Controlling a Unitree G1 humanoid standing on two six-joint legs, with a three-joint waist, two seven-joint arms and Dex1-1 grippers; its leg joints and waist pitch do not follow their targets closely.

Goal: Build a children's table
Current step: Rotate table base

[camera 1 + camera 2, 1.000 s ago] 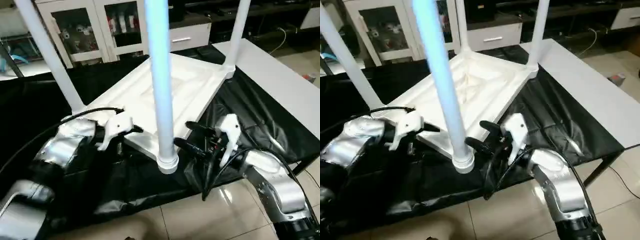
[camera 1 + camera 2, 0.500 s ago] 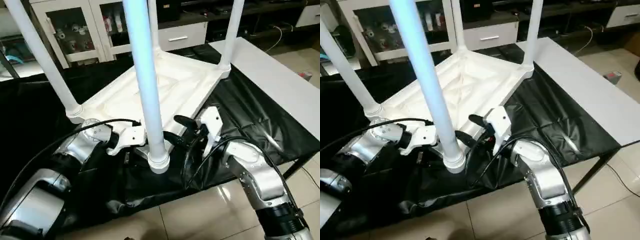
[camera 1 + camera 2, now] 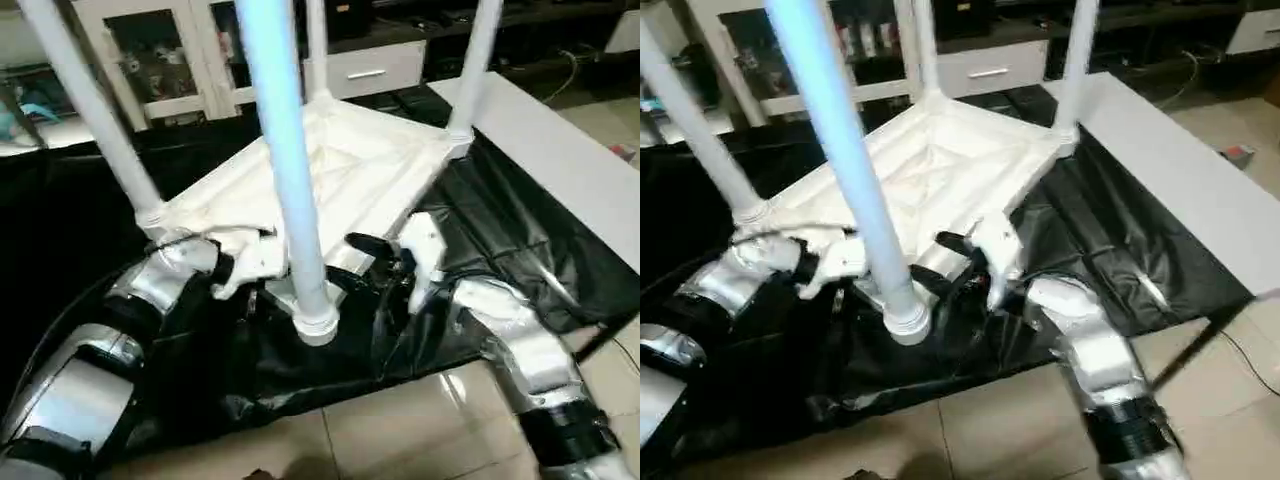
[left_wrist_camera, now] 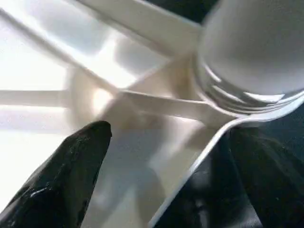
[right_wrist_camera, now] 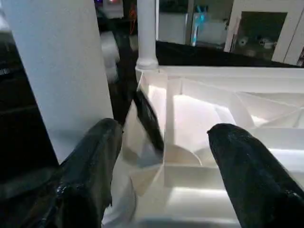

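Note:
The children's table lies upside down, its white ribbed top (image 3: 345, 170) on the black cloth and its legs pointing up. The near leg (image 3: 285, 150) rises from the corner socket (image 3: 315, 322) closest to me. My left gripper (image 3: 262, 285) is at that corner from the left. It is open, and in the left wrist view its fingers (image 4: 71, 180) straddle the top's rim beside the socket. My right gripper (image 3: 355, 265) reaches in from the right, open, with the ribbed underside (image 5: 190, 118) between its fingertips (image 5: 237, 175).
The black-draped work table (image 3: 500, 230) carries the piece, its front edge close to my forearms. A white tabletop (image 3: 560, 140) adjoins it on the right. Glass-door cabinets (image 3: 160, 50) stand behind. Tiled floor (image 3: 400, 430) lies below the front edge.
Both grippers have closed in on the near corner, the left from the left and the right from the right. Their fingers stand as wide as before. The camera has shifted slightly.

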